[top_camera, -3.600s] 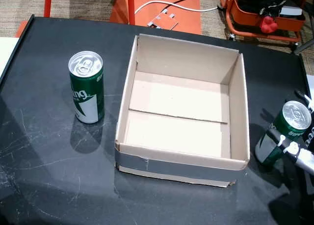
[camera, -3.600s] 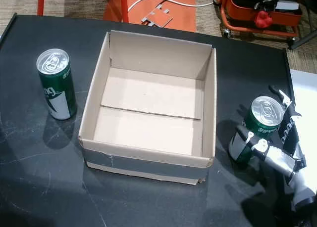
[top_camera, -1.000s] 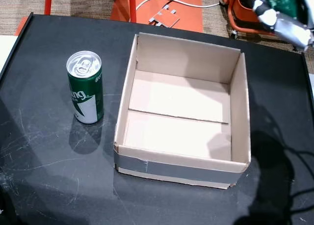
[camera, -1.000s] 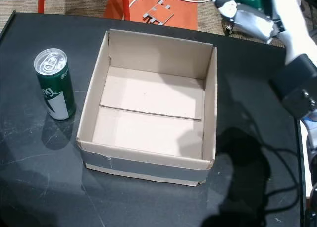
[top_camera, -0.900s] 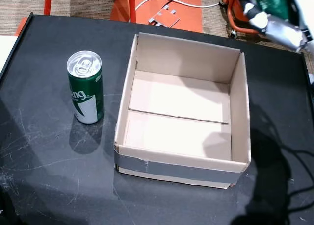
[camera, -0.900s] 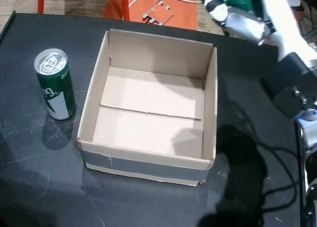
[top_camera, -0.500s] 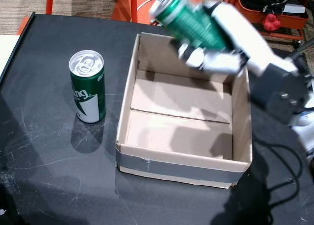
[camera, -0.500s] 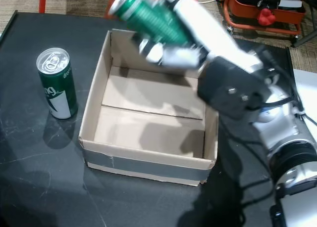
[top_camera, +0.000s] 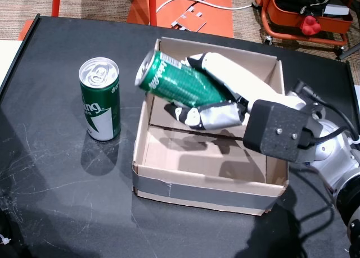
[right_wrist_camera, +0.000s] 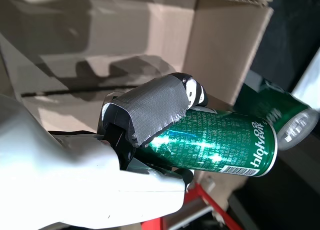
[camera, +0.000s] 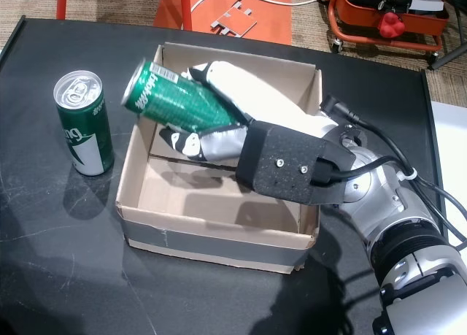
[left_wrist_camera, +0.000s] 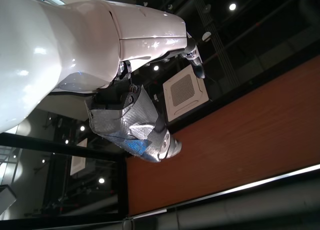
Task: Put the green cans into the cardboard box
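Observation:
My right hand (top_camera: 236, 84) (camera: 237, 105) is shut on a green can (top_camera: 180, 84) (camera: 179, 101), which lies tilted on its side with its top toward the left. It hangs over the left half of the open cardboard box (top_camera: 205, 185) (camera: 215, 240), just above the left wall. In the right wrist view the taped thumb (right_wrist_camera: 150, 109) presses on this can (right_wrist_camera: 220, 147) above the box floor (right_wrist_camera: 75, 64). A second green can (top_camera: 100, 106) (camera: 84, 123) (right_wrist_camera: 272, 104) stands upright on the black table left of the box. My left hand (left_wrist_camera: 127, 122) shows only against the ceiling and holds nothing.
The black table (top_camera: 56, 202) (camera: 58, 276) carries the box and the standing can. Beyond its far edge are an orange cart (top_camera: 306, 16) (camera: 387, 14), a white cable and orange frame legs on carpet. My right forearm (top_camera: 281, 129) reaches over the box's right wall.
My right hand has lifted a can from the table right of the box, swung it left over the box, and lowered it toward the left wall. The standing can has not moved.

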Tool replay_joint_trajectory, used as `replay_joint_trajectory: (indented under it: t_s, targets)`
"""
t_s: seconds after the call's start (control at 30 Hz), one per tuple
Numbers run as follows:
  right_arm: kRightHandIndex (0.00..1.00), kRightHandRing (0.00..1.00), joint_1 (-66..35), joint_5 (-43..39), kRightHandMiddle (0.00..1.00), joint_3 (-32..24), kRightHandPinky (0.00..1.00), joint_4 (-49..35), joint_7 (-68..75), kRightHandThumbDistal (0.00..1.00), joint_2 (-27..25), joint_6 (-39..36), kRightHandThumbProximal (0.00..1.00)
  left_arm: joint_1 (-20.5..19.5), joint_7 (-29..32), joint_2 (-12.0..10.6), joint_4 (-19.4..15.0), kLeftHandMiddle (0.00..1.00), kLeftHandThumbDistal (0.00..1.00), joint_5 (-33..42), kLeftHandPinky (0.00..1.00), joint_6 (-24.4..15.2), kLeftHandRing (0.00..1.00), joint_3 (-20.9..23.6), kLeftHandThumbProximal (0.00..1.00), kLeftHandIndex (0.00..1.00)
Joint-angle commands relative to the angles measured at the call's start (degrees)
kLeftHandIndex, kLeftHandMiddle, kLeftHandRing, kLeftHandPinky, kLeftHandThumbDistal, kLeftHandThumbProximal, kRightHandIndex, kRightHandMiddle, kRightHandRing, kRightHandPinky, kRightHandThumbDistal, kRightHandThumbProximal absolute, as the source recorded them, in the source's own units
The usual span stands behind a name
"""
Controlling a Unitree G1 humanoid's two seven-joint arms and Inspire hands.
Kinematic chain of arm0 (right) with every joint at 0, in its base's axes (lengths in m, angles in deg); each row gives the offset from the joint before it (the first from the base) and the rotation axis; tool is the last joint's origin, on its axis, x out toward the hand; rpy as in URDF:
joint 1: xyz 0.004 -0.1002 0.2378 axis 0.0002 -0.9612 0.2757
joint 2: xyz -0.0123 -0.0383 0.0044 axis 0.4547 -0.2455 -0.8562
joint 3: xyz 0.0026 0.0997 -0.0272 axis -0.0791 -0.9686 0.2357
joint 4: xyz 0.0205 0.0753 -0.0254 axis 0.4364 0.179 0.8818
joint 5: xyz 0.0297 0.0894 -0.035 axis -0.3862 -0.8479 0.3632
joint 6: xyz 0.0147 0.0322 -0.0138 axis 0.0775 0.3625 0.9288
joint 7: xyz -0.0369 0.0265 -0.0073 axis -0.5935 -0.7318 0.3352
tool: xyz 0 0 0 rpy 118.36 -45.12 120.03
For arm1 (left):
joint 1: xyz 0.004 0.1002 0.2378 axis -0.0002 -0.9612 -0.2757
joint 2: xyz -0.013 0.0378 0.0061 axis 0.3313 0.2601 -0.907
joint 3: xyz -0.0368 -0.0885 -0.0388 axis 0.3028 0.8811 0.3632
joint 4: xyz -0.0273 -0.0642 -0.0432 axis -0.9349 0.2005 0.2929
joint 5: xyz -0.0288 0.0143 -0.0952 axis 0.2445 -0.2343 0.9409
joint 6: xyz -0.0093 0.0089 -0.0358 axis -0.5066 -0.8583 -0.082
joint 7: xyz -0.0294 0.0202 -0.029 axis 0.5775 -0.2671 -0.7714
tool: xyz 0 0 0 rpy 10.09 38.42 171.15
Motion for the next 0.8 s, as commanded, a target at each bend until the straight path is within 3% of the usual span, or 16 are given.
replay_joint_trajectory:
  t_s: [0.0, 0.07, 0.17, 0.27, 0.3, 0.37, 0.47, 0.57, 0.67, 0.77]
  targets:
    - [0.40, 0.41, 0.5, 0.2, 0.36, 0.5, 0.43, -0.1, -1.2, 0.28, -0.7, 0.6, 0.00, -0.7, 0.9, -0.4, -0.5, 0.98, 0.78, -0.3, 0.84, 0.4, 1.00, -0.2, 0.00, 0.94]
    - [0.41, 0.41, 0.6, 0.3, 0.37, 0.6, 0.44, -0.2, -1.6, 0.27, -0.9, 0.7, 0.00, -0.7, 0.7, -0.4, -0.6, 0.97, 0.81, 0.0, 0.84, 0.9, 1.00, -0.1, 0.00, 0.94]
    - [0.34, 0.33, 0.7, 0.1, 0.27, 0.4, 0.42, -0.5, -1.5, 0.10, -1.2, 0.5, 0.00, -0.9, 0.3, -0.5, -0.8, 0.96, 0.82, -0.3, 0.83, -0.1, 1.00, 0.0, 0.00, 0.92]
    - [0.29, 0.31, 1.3, -0.3, 0.24, 0.1, 0.41, -0.7, -2.5, 0.10, -1.9, 0.7, 0.00, -0.8, 0.5, -0.4, -0.5, 0.96, 0.82, -0.3, 0.83, 0.1, 1.00, 0.1, 0.00, 0.92]
    - [0.32, 0.33, 1.5, -0.4, 0.27, 0.1, 0.41, -0.8, -2.9, 0.11, -2.3, 0.7, 0.00, -0.8, 0.5, -0.4, -0.6, 0.96, 0.82, -0.3, 0.83, 0.1, 1.00, 0.0, 0.00, 0.93]
    - [0.37, 0.37, 1.9, -0.1, 0.32, 0.3, 0.44, -1.0, -3.5, 0.19, -3.0, 0.7, 0.00, -0.8, 0.6, -0.4, -0.7, 0.96, 0.81, -0.4, 0.83, 0.1, 1.00, -0.1, 0.00, 0.93]
    - [0.47, 0.51, 2.6, 0.6, 0.45, 1.0, 0.56, -1.1, -5.6, 0.44, -4.1, 0.8, 0.00, -0.9, 0.2, -0.5, -0.8, 0.96, 0.82, -0.4, 0.83, 0.0, 1.00, -0.1, 0.00, 0.92]
    - [0.54, 0.60, 3.3, 2.0, 0.55, 2.3, 0.63, -1.4, -6.2, 0.59, -4.7, 1.5, 0.09, -0.7, 1.1, -0.6, -0.5, 0.97, 0.77, -0.3, 0.85, -0.1, 1.00, -0.1, 0.00, 0.94]
    - [0.60, 0.68, 3.9, 3.3, 0.64, 3.7, 0.67, -1.3, -6.4, 0.76, -4.9, 2.4, 0.25, -0.5, 1.2, -0.4, -0.1, 0.97, 0.79, -0.5, 0.84, -0.4, 1.00, -0.1, 0.00, 0.92]
    - [0.66, 0.73, 4.4, 4.3, 0.70, 4.5, 0.69, -1.4, -6.1, 0.88, -4.9, 3.4, 0.32, -0.4, 1.0, -0.3, 0.0, 0.98, 0.78, -0.5, 0.85, -0.5, 1.00, -0.1, 0.00, 0.93]
